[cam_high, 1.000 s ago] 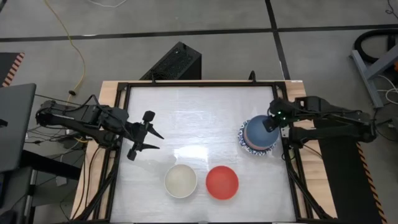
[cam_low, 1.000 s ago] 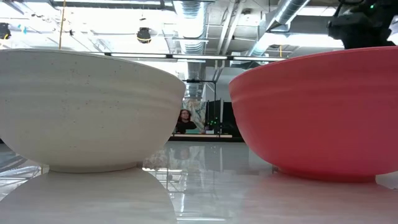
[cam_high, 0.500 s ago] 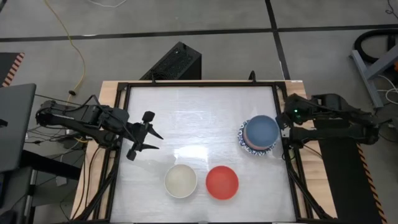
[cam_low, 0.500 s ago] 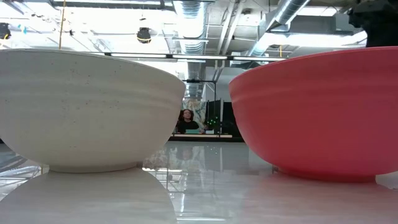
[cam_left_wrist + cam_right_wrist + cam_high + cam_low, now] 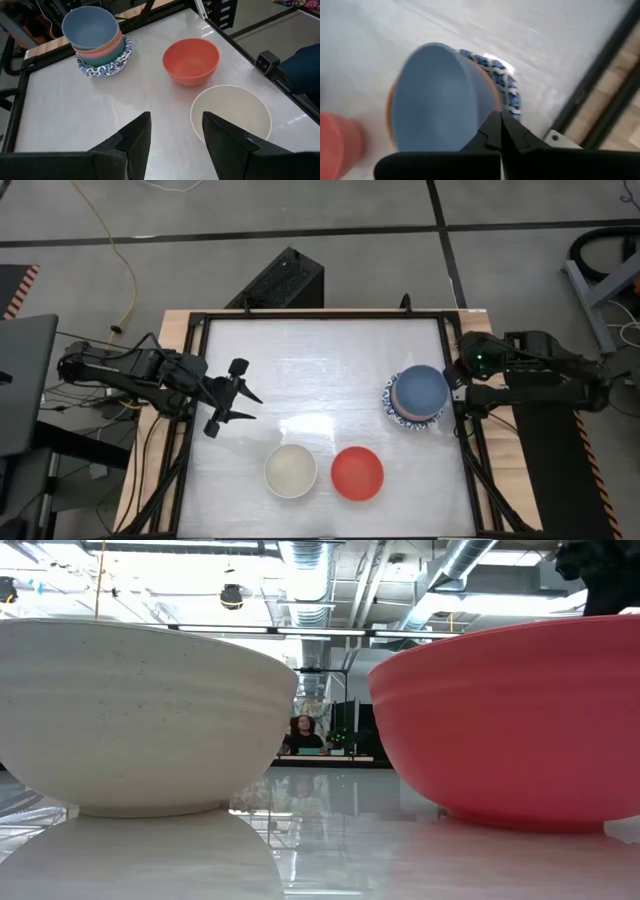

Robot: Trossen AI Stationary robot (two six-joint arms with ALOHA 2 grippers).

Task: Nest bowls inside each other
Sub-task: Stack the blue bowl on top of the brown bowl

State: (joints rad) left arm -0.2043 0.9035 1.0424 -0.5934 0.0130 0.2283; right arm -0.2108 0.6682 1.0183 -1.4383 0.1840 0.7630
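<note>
A stack of nested bowls [image 5: 418,396] stands near the table's right edge, a blue bowl [image 5: 437,97] on top and a blue-patterned one [image 5: 102,67] at the bottom. A cream bowl [image 5: 291,470] and a red bowl [image 5: 357,473] stand apart near the front edge, each on its base. My right gripper [image 5: 500,125] is shut and holds nothing; it hangs just right of the stack, above the blue bowl's rim. My left gripper [image 5: 175,142] hangs open over the table's left part, away from every bowl.
A black metal frame [image 5: 470,460] runs around the white tabletop. Bare table lies between the left gripper and the stack. In the low view the cream bowl [image 5: 140,710] and the red bowl [image 5: 520,720] fill the foreground, and a person sits far off in the room behind.
My right gripper has drawn back from over the blue bowl toward the table's right edge and risen a little. The blue bowl stays on top of the stack. The left arm has kept still.
</note>
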